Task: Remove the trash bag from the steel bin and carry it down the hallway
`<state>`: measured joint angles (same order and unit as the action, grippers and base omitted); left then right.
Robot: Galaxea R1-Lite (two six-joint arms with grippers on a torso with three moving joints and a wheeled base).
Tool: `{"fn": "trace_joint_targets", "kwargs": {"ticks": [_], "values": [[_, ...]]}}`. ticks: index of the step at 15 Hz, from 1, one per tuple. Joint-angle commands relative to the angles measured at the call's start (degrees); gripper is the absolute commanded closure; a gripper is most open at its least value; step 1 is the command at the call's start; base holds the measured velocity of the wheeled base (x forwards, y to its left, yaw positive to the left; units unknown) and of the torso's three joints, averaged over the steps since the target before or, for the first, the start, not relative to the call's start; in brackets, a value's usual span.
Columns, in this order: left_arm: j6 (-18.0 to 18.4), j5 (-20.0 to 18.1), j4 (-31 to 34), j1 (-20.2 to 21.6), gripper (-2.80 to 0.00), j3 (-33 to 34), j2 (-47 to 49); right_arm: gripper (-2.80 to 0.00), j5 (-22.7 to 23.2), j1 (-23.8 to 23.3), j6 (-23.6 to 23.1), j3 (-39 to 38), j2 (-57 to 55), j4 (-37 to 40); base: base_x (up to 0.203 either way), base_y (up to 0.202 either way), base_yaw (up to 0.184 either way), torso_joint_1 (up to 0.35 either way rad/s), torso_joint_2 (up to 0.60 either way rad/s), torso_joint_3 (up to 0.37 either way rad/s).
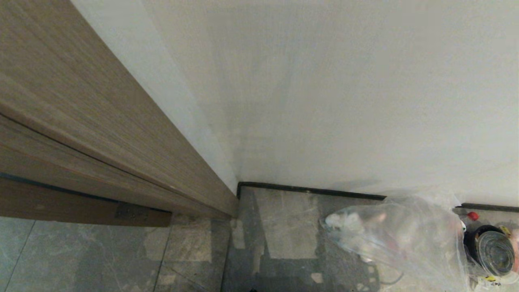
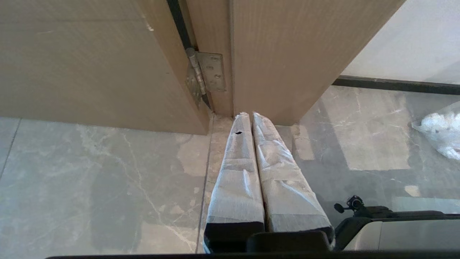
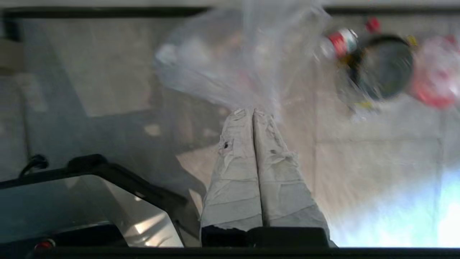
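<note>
The clear crinkly trash bag (image 1: 385, 235) lies out of the steel bin (image 1: 492, 251), stretched across the hallway floor tiles (image 1: 284, 227) at the lower right, whitish scraps at its left end. In the right wrist view the bag's (image 3: 233, 61) film narrows down to the tips of my right gripper (image 3: 252, 110), which is shut and appears to pinch the film. A small dark tub stands beside it, its clear lid showing. My left gripper (image 2: 250, 115) is shut on nothing, parked over the floor by the door frame; the bag (image 2: 440, 133) is far to its side.
A wooden door (image 1: 81, 121) with a hinge (image 2: 208, 72) fills the left. A white wall with black baseboard (image 1: 308, 189) runs behind the tub. A red-labelled bottle (image 3: 339, 41) and a bag with red print (image 3: 435, 79) sit next to the tub. My base (image 3: 90, 201) is close by.
</note>
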<state>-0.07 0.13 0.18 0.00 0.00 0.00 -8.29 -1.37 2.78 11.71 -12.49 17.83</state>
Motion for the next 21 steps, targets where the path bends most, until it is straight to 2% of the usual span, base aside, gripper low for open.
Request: {"fn": "trace_joint_targets", "kwargs": {"ticks": [1, 3, 6, 9, 21], "values": [[0.0, 0.0, 0.0, 0.0, 0.00, 0.0, 0.0, 0.00, 2.5, 0.7, -1.8, -2.0, 6.2, -1.2, 0.000, 0.000, 0.000, 0.000, 0.00, 0.000], [0.0, 0.0, 0.0, 0.0, 0.00, 0.0, 0.0, 0.00, 5.5, 0.9, -2.8, -2.8, 12.0, -2.0, 0.000, 0.000, 0.000, 0.000, 0.00, 0.000], [0.0, 0.0, 0.0, 0.0, 0.00, 0.0, 0.0, 0.00, 6.3, 0.9, -3.1, -7.7, 12.6, -11.9, 0.000, 0.000, 0.000, 0.000, 0.00, 0.000], [0.0, 0.0, 0.0, 0.0, 0.00, 0.0, 0.0, 0.00, 7.5, 0.9, -2.7, -12.0, 12.6, -18.0, 0.000, 0.000, 0.000, 0.000, 0.00, 0.000], [0.1, 0.0, 0.0, 0.0, 0.00, 0.0, 0.0, 0.00, 7.6, 0.9, -2.1, -11.8, 12.6, -18.2, 0.000, 0.000, 0.000, 0.000, 0.00, 0.000]]}}
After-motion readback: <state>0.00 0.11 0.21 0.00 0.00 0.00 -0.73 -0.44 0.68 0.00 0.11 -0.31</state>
